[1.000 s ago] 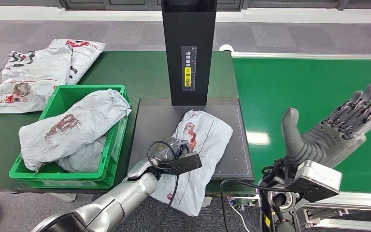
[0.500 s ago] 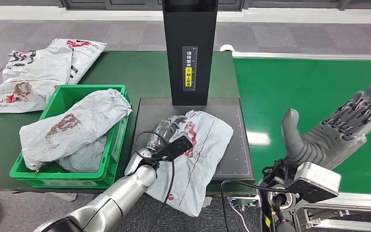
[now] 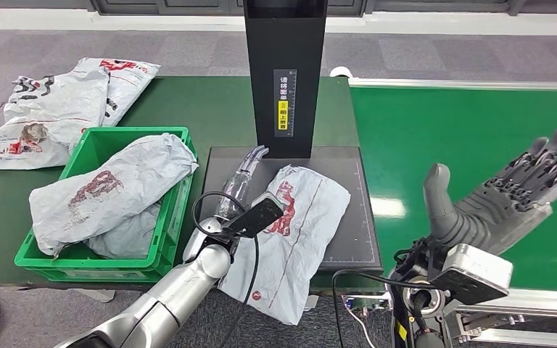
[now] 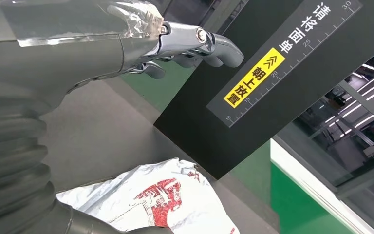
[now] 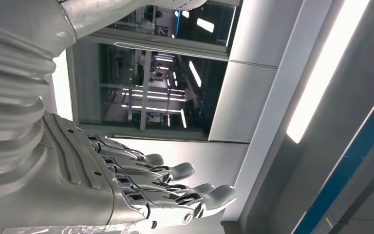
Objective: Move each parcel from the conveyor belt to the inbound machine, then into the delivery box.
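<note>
A grey parcel (image 3: 301, 225) with red print lies on the dark plate of the inbound machine (image 3: 352, 210), its near end hanging over the front edge. My left hand (image 3: 238, 185) stretches out flat just left of the parcel, fingers pointing at the black column (image 3: 284, 80), holding nothing. In the left wrist view the fingers (image 4: 190, 41) reach toward the column (image 4: 282, 73), with the parcel (image 4: 165, 204) beside the wrist. My right hand (image 3: 504, 199) is raised, open and empty, above the green conveyor belt (image 3: 464, 130). Its spread fingers (image 5: 175, 190) appear in the right wrist view.
A green delivery box (image 3: 91, 267) stands left of the machine with grey parcels (image 3: 109, 188) heaped in it. More parcels (image 3: 51, 109) lie on the green table at the far left. The column rises at the plate's back edge.
My left hand has lifted off the parcel, straightened its curled fingers and slid left and forward toward the column. The parcel settled slightly. The right hand has stayed put.
</note>
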